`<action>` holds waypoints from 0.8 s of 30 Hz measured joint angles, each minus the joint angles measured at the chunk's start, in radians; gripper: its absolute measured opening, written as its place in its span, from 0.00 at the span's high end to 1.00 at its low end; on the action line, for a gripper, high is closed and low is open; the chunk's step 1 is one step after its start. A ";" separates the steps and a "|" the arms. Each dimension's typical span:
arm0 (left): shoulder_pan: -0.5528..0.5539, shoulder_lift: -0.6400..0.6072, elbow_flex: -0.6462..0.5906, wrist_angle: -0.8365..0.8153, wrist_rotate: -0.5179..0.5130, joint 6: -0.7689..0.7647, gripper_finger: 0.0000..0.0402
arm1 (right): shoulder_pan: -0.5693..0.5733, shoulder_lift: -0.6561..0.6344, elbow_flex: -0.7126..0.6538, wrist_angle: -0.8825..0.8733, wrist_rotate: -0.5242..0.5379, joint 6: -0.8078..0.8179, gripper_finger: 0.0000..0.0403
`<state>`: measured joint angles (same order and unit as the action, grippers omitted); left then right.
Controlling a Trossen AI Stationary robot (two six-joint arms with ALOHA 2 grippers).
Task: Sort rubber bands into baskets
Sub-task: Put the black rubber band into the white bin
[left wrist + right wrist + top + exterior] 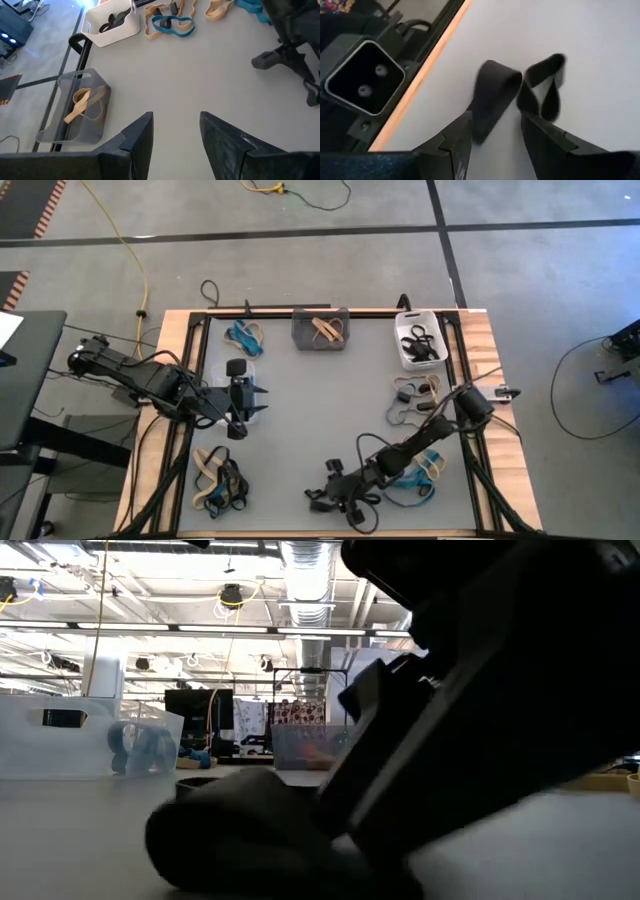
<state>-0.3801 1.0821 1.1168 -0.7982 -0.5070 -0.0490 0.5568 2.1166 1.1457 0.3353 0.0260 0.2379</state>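
Observation:
A black rubber band (495, 97) lies in twisted loops on the table near the front edge, beside the low camera (365, 75). My right gripper (495, 142) is open and low over it, with the band's near end between the fingertips. My left gripper (250, 395) hangs open above the table's left side, holding nothing. At the left stands a clear basket (244, 337) with blue bands, and at the back a dark grey basket (320, 328) with tan bands and a white basket (418, 340) with black bands. My right gripper has a finger on either side of the black band's near end (481, 125), coming slanting down from the table's right. Whether a finger touches the band, I cannot tell. The band stands up from the table.
Loose piles of tan, blue and black bands (420, 475) lie at the front left (215, 480), at the right (415, 395) and under the right arm. A black frame (200, 370) runs around the mat. The table's middle (320, 410) is bare.

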 joint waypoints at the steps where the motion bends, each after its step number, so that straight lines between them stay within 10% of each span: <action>1: 0.000 0.000 0.000 0.000 0.000 0.000 0.62 | 0.001 0.013 0.013 0.000 -0.014 0.000 0.51; 8: 0.000 0.000 0.000 0.000 0.000 0.000 0.62 | 0.006 0.063 0.073 -0.020 0.006 -0.003 0.57; 15: 0.000 0.000 0.000 0.001 0.000 0.000 0.62 | 0.018 0.038 0.072 -0.065 0.053 -0.057 0.93; 24: 0.000 0.000 0.000 0.002 0.000 0.000 0.62 | 0.053 -0.076 0.070 -0.217 0.153 -0.089 0.93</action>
<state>-0.3801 1.0817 1.1168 -0.7967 -0.5072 -0.0490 0.6093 2.0406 1.2156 0.1180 0.1792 0.1487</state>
